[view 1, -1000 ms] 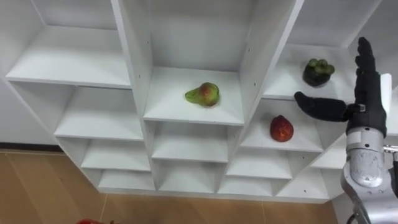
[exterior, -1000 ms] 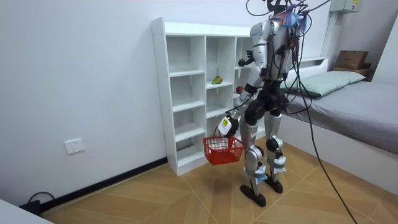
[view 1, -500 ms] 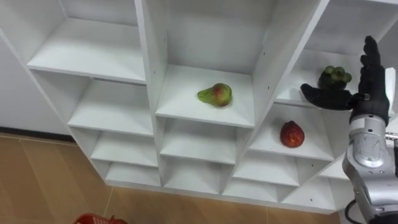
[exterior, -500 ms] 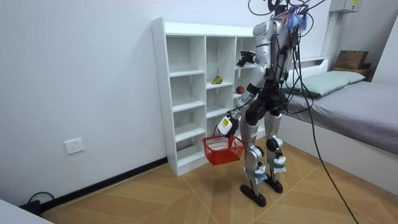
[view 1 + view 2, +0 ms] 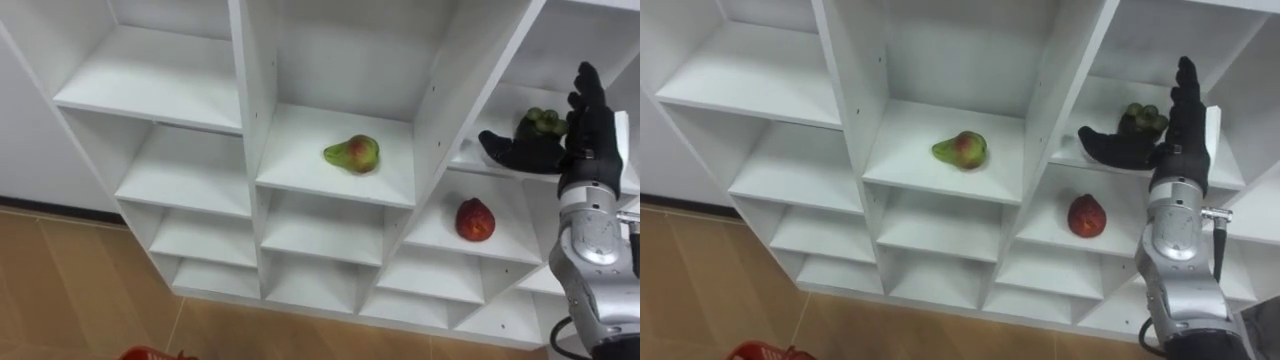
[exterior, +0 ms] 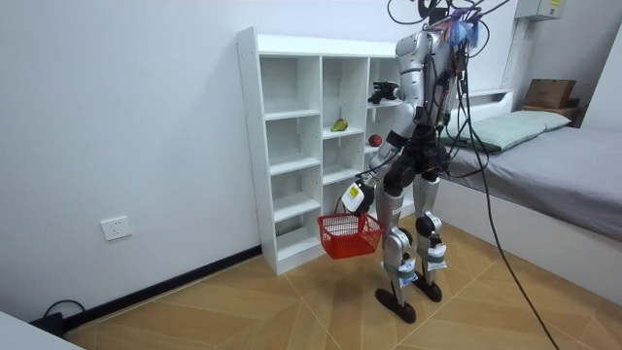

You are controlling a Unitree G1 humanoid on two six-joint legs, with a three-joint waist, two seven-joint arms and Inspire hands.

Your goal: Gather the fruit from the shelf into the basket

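- While the robot stands close in front of the white closet (image 5: pixel 250 100), its right robot hand (image 5: pixel 588 120) is up high at the right column of shelves.
- That right robot hand is wide open and holds nothing. Its fingers point level, into the shelf, and its thumb (image 5: pixel 505 152) sticks out sideways to the left.
- A dark green fruit (image 5: pixel 541 121) sits on the shelf just behind the thumb. I cannot tell if the thumb touches it.
- A red fruit (image 5: pixel 475 219) lies on the next shelf down in the same column, below the hand and apart from it.
- A green and red pear (image 5: pixel 352 153) lies on its side on a shelf in the middle column, well apart from the hand.
- In the room view, the left robot hand (image 6: pixel 355 193) hangs low beside the robot's leg and holds a red basket (image 6: pixel 348 234) by its handle. The basket hangs a little above the wooden floor (image 6: pixel 243 311), in front of the closet's lower shelves.
- I cannot tell what is inside the basket.
- A bit of the basket's red rim peeks in at the bottom edge of both eye views.
- A bed (image 6: pixel 544 165) stands behind the robot, on the room view's right.
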